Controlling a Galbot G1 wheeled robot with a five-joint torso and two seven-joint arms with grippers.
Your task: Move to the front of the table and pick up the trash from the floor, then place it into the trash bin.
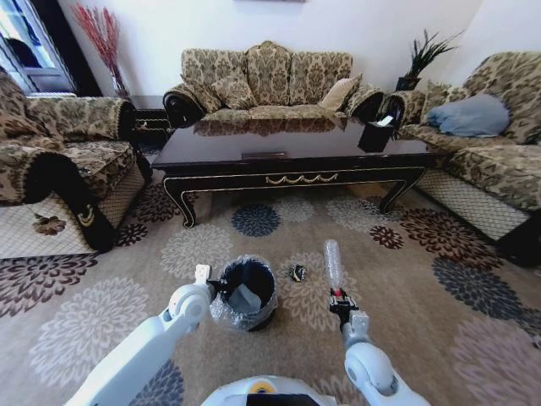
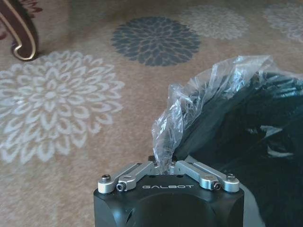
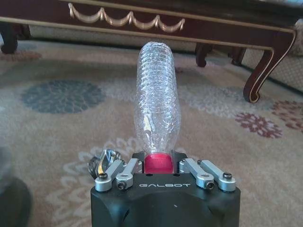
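The pick-up step is done, with the base already parked before the bench [image 1: 287, 152]. The clear bottle [image 1: 333, 262] is gripped at its red cap [image 3: 157, 163] by the right tool [image 1: 338, 300], whose fingers are closed on the neck; the bottle points away from the tool, out over the floor [image 1: 406, 279], towards the bench. The left tool [image 2: 164, 166] is closed on a fold of the clear liner bag [image 2: 189, 109] at the rim of the trash bin [image 1: 247, 292], which stands on the carpet just beside the left arm.

Judged from this, the next move calls for the bottle to be carried across over the bin's mouth and lowered before release, the liner being held aside so the opening is not covered.

Inside the bin a pale patch is seen, possibly a tissue, though it cannot be told for certain. A small dark wrapper [image 1: 297, 272] is left lying on the floor between the bin and the bottle, not yet collected.
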